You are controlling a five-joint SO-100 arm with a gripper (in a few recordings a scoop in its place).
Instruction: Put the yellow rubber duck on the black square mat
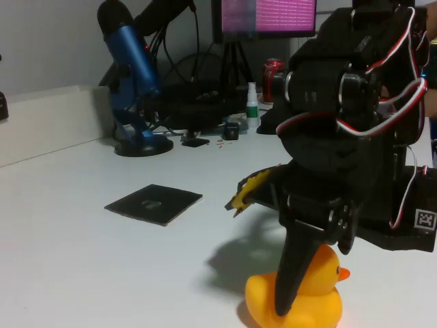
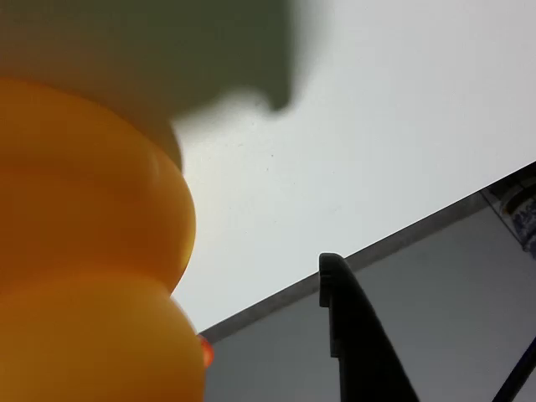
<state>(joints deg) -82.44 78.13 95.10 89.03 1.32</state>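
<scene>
The yellow rubber duck stands on the white table at the bottom of the fixed view, beak pointing right. My black gripper reaches down over it, one long finger crossing in front of the duck's body. In the wrist view the duck bulges at the left, and a clear gap separates it from the dark finger at lower right, so the jaws stand open around it. The black square mat lies flat to the left and further back, apart from the duck.
A blue microphone on a round stand rises behind the mat. A yellow-and-black object lies beside the arm. A small bottle, a red can and cables crowd the back. The arm's base sits at right.
</scene>
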